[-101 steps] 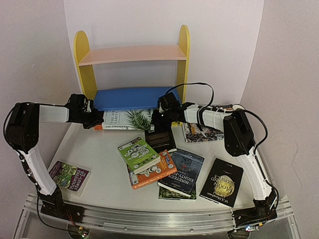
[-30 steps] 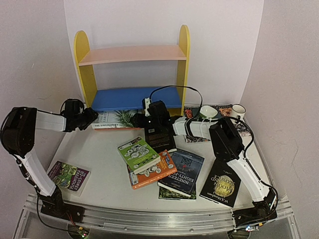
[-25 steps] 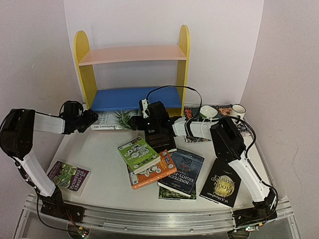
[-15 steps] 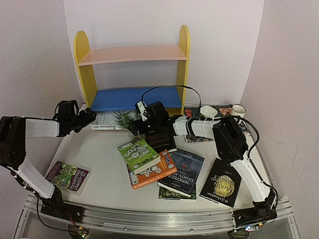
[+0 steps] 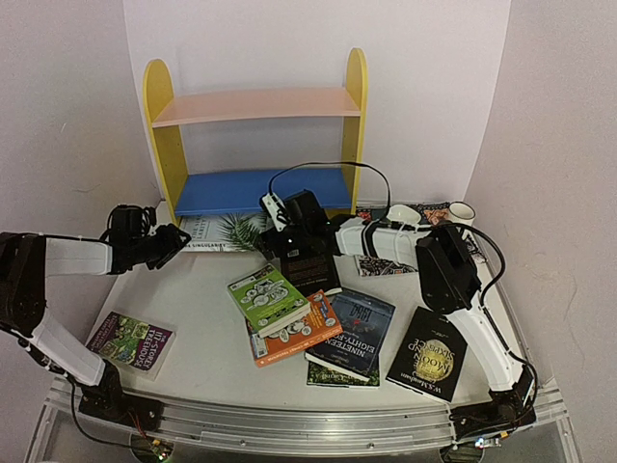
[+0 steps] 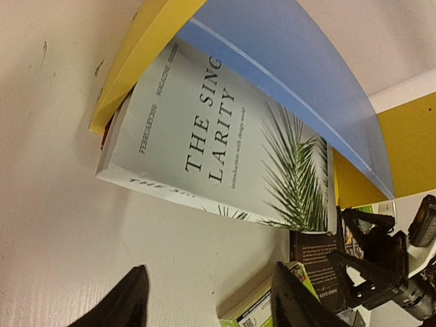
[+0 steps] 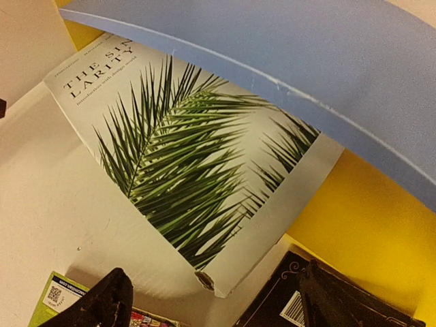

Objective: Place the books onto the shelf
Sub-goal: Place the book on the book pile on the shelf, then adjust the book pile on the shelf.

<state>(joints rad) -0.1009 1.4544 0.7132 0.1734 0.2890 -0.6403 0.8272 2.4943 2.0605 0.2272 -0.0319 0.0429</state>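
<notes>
From above, the shelf (image 5: 255, 135) stands at the back of the surface (image 5: 193, 309), and neither its pink top board (image 5: 255, 104) nor its blue board (image 5: 260, 188) carries a book. The white palm-leaf book (image 5: 227, 231) lies flat at the shelf's foot, its far edge under the blue board. The left gripper (image 5: 174, 241) is at the book's left end and the right gripper (image 5: 275, 236) at its right end. In front of the shelf lie a black book (image 5: 310, 270), a green one (image 5: 268, 297), an orange one (image 5: 294, 333), a dark blue one (image 5: 352, 328) and a black one with a gold moon (image 5: 429, 352). A purple one (image 5: 130, 340) lies well off to the shelf's front left.

In the left wrist view, the left gripper (image 6: 211, 303) is released, its fingers spread over bare surface just short of the palm-leaf book (image 6: 225, 157). The blue board (image 6: 293, 82) overhangs the book's far side.

In the right wrist view, the right gripper (image 7: 225, 310) is also released, its fingers wide apart and grasping nothing. The palm-leaf book's (image 7: 184, 170) near corner lies between them, clear of the blue board (image 7: 272, 54), beside the shelf's yellow panel (image 7: 354, 218).
</notes>
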